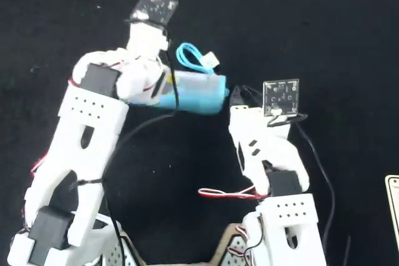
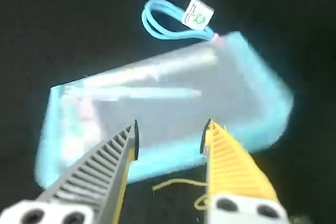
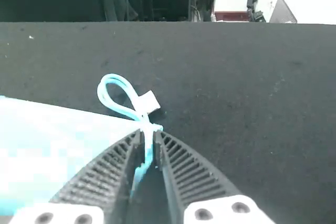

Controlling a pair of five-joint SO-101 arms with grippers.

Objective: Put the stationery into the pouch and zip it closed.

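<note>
Toward the far edge of the surface, about midway along it, lies the pouch (image 1: 193, 91), flat, with its blue loop (image 1: 190, 57) and white tag (image 1: 211, 60) off the far corner. Through its clear face we make out long pale shapes, too blurred to name.

The left end effector (image 2: 169, 137) hangs open over the pouch's near long edge, one finger to each side of the middle. The right end effector (image 3: 148, 139) is closed near the corner by the loop, where a pale blue strip shows at its fingertips; whether that is the zip pull or just the hem, and whether the fingers hold anything at all, we cannot tell.

We judge the pouch light, soft and slick: thin film that buckles and slides on the cloth rather than resisting. Zipping would call for one hold on the stitched blue border, the firmest part, while the other draws the pull along.
</note>
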